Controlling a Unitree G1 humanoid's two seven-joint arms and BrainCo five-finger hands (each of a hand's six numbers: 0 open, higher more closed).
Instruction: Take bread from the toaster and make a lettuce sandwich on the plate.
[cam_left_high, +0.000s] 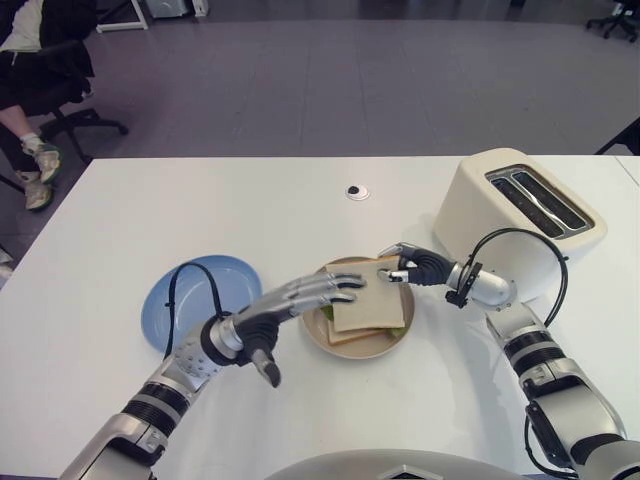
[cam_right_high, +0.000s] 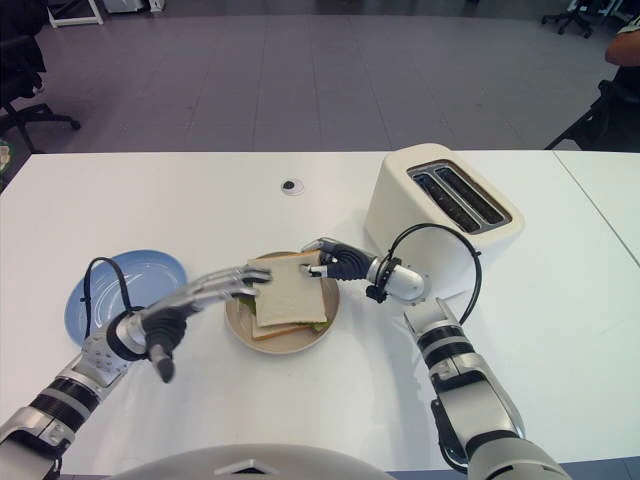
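Final stacking step, I'd say: top bread slice (cam_left_high: 368, 303) lay on the lettuce (cam_left_high: 326, 313) on the plate (cam_left_high: 360, 352), right hand (cam_left_high: 415, 265) pinching its corner by the plate's far rim, left hand (cam_left_high: 300, 300) flat and empty over the plate's left rim, so next up was a gentle release, then the left hand closing around the sandwich.

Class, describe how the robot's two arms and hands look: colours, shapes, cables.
The left arm and right arm are silver-grey cylindrical segments with black ribbed bands. The left hand and right hand are dark, with slim metallic fingers. A black cable loops from each wrist.
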